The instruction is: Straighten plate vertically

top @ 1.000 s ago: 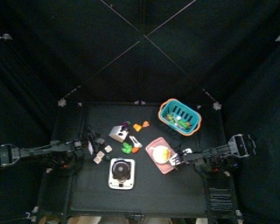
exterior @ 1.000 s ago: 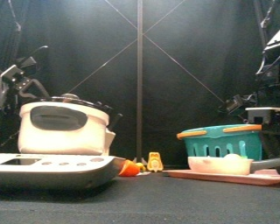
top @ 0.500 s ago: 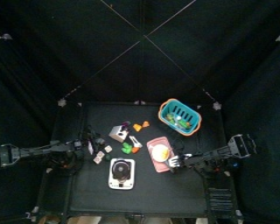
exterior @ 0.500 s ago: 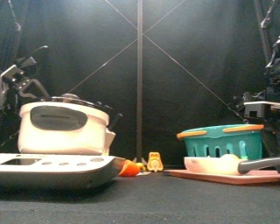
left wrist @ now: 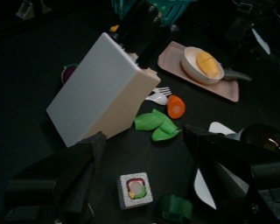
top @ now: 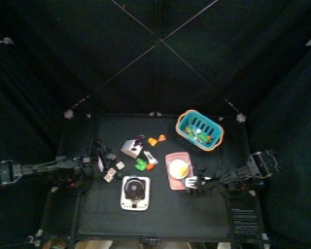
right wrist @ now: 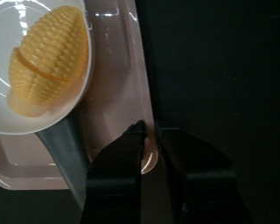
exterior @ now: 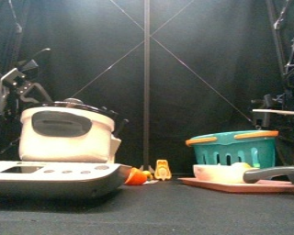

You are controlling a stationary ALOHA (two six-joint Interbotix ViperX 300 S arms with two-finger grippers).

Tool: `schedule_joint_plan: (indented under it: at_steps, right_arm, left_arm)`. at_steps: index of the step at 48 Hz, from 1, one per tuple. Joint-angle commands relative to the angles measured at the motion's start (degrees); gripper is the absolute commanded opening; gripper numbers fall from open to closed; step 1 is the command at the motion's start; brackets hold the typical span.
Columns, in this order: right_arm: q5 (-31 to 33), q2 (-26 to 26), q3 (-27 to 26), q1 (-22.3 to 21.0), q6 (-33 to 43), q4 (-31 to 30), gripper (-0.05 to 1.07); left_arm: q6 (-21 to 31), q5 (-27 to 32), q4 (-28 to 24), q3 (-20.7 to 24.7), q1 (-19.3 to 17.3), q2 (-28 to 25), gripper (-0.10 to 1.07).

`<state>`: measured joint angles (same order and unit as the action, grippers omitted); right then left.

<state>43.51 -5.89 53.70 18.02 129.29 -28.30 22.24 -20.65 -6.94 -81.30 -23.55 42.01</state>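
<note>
The salmon-pink plate (top: 178, 160) lies right of the table's middle with a white dish of yellow corn (right wrist: 38, 61) on it. In the front view the plate (exterior: 242, 184) is a low pink slab at the right. My right gripper (top: 196, 181) is at the plate's near right edge. In the right wrist view, my right gripper (right wrist: 150, 150) is shut on the plate's rim (right wrist: 119, 83), one jaw over the plate and one outside it. My left gripper (left wrist: 154, 179) rests open and holds nothing at the table's left side (top: 78, 173).
A teal-and-orange basket (top: 200, 128) stands behind the plate. A white box (top: 132, 148) and a white oblong thing with a black middle (top: 136, 193) sit left of it. Small orange and green pieces (left wrist: 166, 115) and a white fork and spoon lie between them.
The plate has turned a little on the table and now lies straighter. My right gripper has moved toward the table's front with its rim. The left arm has not moved.
</note>
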Motion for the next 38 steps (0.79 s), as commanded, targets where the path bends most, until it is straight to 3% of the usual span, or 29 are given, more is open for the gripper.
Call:
schedule_joint_plan:
  at_steps: [1, 17, 38]
  right_arm:
    - [-0.18, 0.88, -1.05, 0.79, 2.37, -0.18, 0.53]
    - [2.11, 1.58, -3.52, 3.6, 8.44, -0.26, 0.53]
    - [1.93, 2.11, -2.81, 3.96, 8.09, -0.53, 0.54]
  left_arm:
    - [-0.09, -0.18, 0.09, 0.79, -0.09, -0.09, 1.04]
    - [-0.09, -0.18, 0.09, 0.79, -0.09, -0.09, 1.04]
    - [-0.09, -0.18, 0.09, 0.79, -0.09, -0.09, 1.04]
